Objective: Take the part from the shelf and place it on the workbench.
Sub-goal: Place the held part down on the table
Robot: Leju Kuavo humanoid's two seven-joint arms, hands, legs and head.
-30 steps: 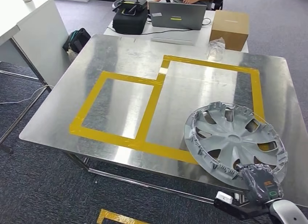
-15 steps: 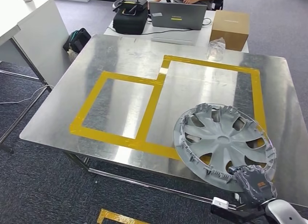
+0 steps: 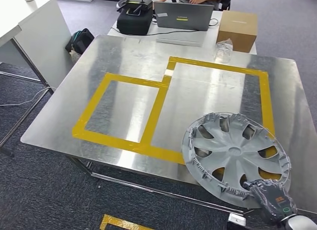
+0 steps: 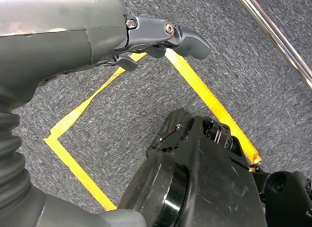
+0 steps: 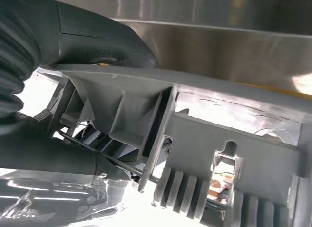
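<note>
Currently my right hand grips the near rim of the grey plastic spoked wheel cover, fingers clamped on its edge. The cover sits low over the near right corner of the shiny steel workbench, overlapping the yellow tape outline; whether it rests flat I cannot tell. Judged: fetch done, set-down and release remain. Right wrist view adds the rim's ribbed clips close up. Left wrist view adds my left hand, fingers apart, holding nothing, above grey carpet.
</note>
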